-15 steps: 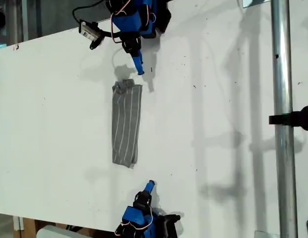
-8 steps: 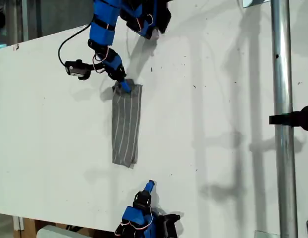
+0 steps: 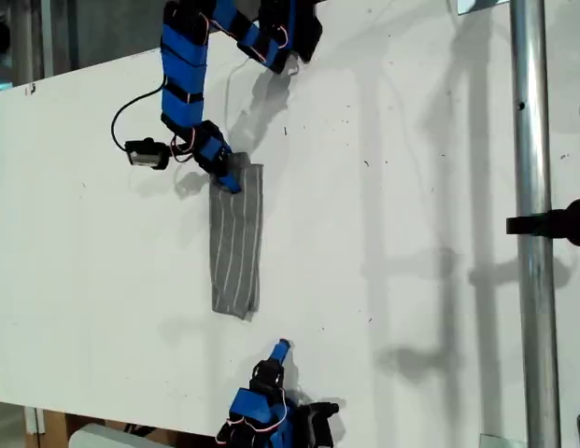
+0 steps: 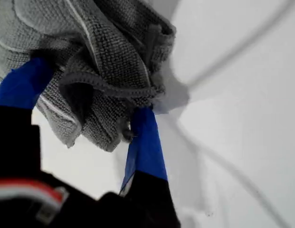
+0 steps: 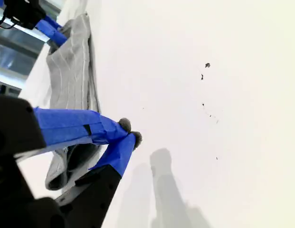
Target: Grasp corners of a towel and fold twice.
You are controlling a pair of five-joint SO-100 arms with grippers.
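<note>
The grey pinstriped towel (image 3: 237,243) lies folded into a narrow strip on the white table (image 3: 411,233), running up and down the exterior view. My first gripper (image 3: 230,177) is down on the strip's upper end, at the corner toward the exterior view's left. In the first wrist view its blue fingers (image 4: 145,137) stand open with bunched towel (image 4: 104,57) between them. My second gripper (image 3: 283,349) rests below the strip's lower end, apart from it. Its fingertips (image 5: 129,132) are shut on nothing, and the towel (image 5: 73,71) stretches away beyond them.
A vertical metal pole (image 3: 532,233) with a black clamp (image 3: 556,224) crosses the exterior view's right side. The first arm's wrist camera (image 3: 145,152) sticks out beside the towel's upper end. The table's edge runs along the exterior view's top and bottom.
My first arm swung out from its base toward the exterior view's left and came down onto the towel's upper corner, ruffling that end. The second arm has not moved.
</note>
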